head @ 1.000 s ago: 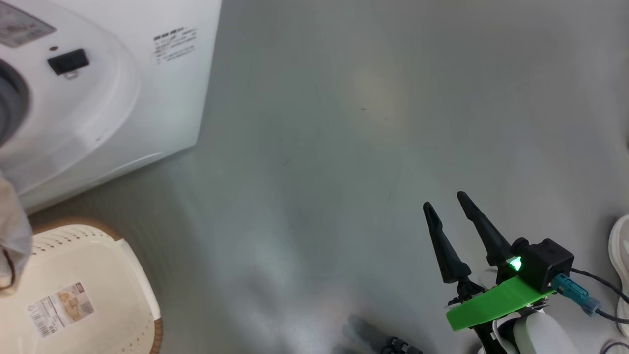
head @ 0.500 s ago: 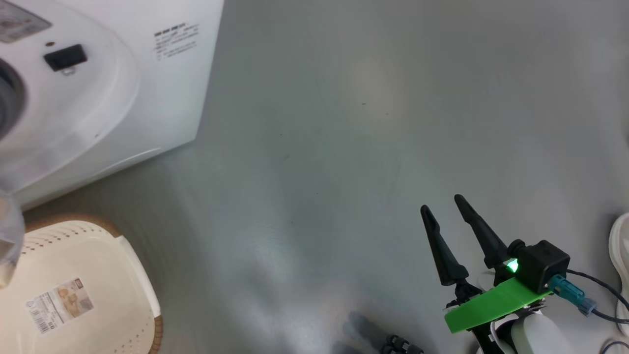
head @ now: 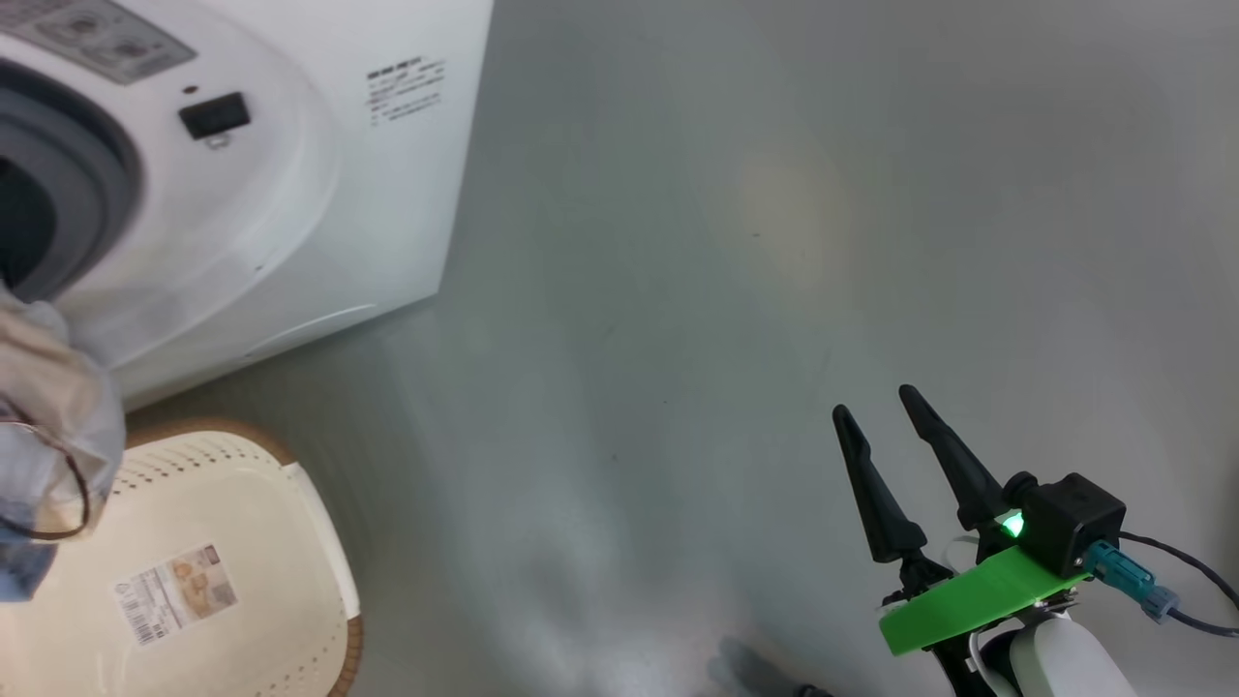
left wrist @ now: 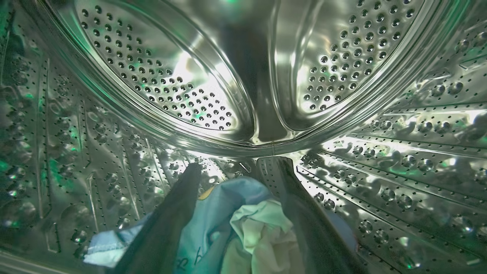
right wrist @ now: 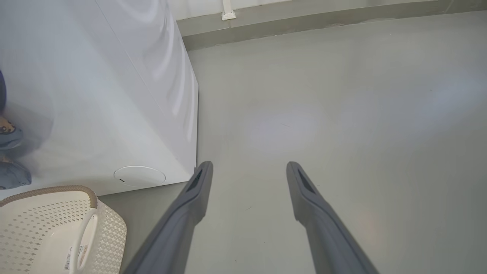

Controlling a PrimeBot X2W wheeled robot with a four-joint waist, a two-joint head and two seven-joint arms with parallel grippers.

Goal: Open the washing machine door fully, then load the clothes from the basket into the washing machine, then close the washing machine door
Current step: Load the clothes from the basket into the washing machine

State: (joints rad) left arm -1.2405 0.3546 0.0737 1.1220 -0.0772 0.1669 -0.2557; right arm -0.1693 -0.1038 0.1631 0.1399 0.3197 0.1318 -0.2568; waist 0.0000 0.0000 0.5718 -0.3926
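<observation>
Left wrist view looks along the left gripper (left wrist: 236, 164) deep into the steel drum (left wrist: 171, 87) of the washing machine (head: 319, 194). The clothes (left wrist: 217, 213), light blue with a crumpled white part, sit bunched between its two dark fingers. They lie back toward the wrist end rather than out at the fingertips, resting on the drum's lower wall. The jaws stand wide and the bundle fills the gap loosely; whether either finger touches the fabric cannot be told. Ahead of the fingertips is bare perforated steel up to the back plate. Judged from this, the coming move is a withdrawal straight back along the fingers' own long axis. The cloth lies on that very line, so a snag could drag it toward the opening. Head view has a fold of pale and blue fabric (head: 48, 426) at its left edge, above the basket (head: 194, 455), whose labelled bottom lies bare. Whether that fold trails from the drum is unclear. The right gripper (head: 875, 401), jaws wide and holding nothing, hangs over the floor (head: 726, 290) well off to the machine's right. The left arm is far the nearer.
</observation>
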